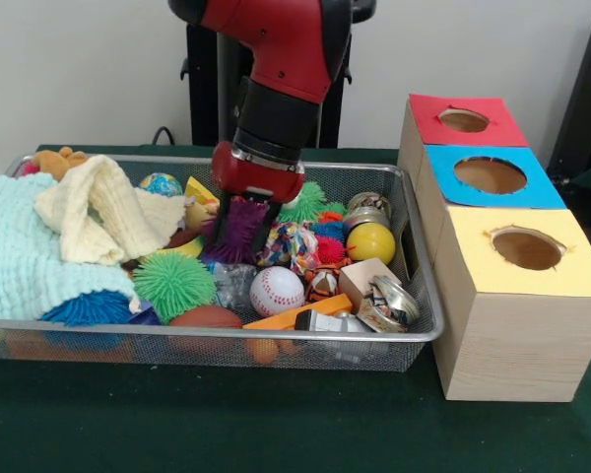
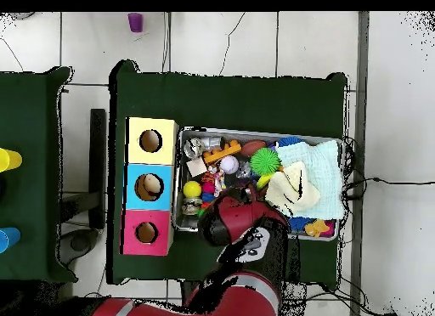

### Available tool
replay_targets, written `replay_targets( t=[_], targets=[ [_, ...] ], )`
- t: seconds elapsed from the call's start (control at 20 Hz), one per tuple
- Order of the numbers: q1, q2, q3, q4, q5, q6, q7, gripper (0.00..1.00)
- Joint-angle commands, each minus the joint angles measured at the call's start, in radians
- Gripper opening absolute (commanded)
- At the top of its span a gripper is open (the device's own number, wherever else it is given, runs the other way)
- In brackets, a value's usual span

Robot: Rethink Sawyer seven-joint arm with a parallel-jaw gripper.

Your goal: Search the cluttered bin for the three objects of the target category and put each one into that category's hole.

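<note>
Three boxes stand in a row along one side of the table (image 1: 177,424), topped red (image 1: 465,120), blue (image 1: 491,175) and yellow (image 1: 527,248), and we can see nothing inside any of their holes, though the angle shows little of their depths. We therefore judge the sorting barely begun, perhaps at its first pick. Beside them, toward the table's middle, the bin (image 1: 414,333) is full: a baseball (image 1: 277,290), a yellow ball (image 1: 371,242), a green spiky ball (image 1: 173,284), pale blankets (image 1: 39,246) heaped at the end farthest from the boxes.

We see the gripper (image 1: 242,229) down in the clutter near the bin's back wall, its dark fingers buried in a purple spiky toy (image 1: 238,225). Whether they have closed on it we cannot tell. Which category is wanted the pictures do not say, so all three objects seem to be left.
</note>
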Motion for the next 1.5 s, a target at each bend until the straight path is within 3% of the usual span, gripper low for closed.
replay_targets(
  t=[0.05,0.45,0.9,1.15,1.5],
  targets=[
    [0.006,0.044,0.108,0.023,-0.054,-0.065,0.099,1.0],
    [0.06,0.088,0.053,-0.038,-0.016,-0.079,0.117,1.0],
    [0.041,0.09,0.091,-0.144,-0.041,0.024,0.045,1.0],
    [0.085,0.11,0.037,-0.184,-0.039,0.033,0.041,1.0],
    [0.107,0.046,0.028,-0.169,-0.047,0.111,0.024,1.0]
  ],
)
